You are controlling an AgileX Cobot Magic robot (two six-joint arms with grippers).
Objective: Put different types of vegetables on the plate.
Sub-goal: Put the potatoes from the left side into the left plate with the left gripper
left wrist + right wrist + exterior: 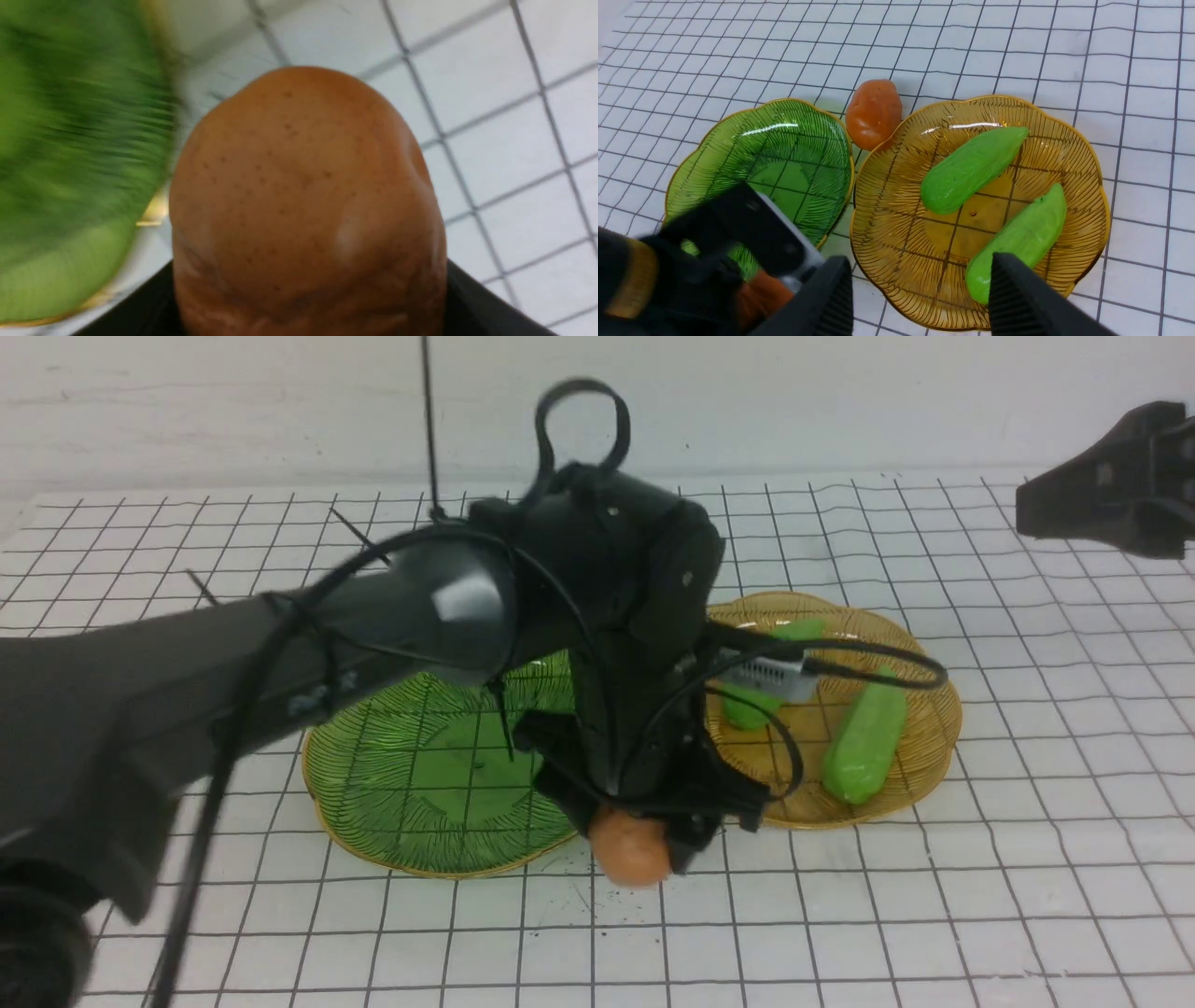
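Note:
My left gripper [653,831] is shut on an orange-brown potato [627,851], held low over the table at the near edge of the green plate [411,784]. That potato fills the left wrist view [303,196]. Two light-green gourds [971,168] [1020,240] lie on the amber plate [896,200]; in the front view one gourd [866,747] is plain and the other [747,707] is partly hidden by the arm. A second potato [874,113] lies on the table behind the gap between the plates. My right gripper [920,261] is open and empty, high up to the right of the amber plate.
The green plate [784,140] holds nothing and sits close beside the amber plate [924,747]. The left arm [280,663] reaches across the green plate. The right gripper [1036,509] hangs at the far right. A white gridded tabletop [934,915] surrounds the plates.

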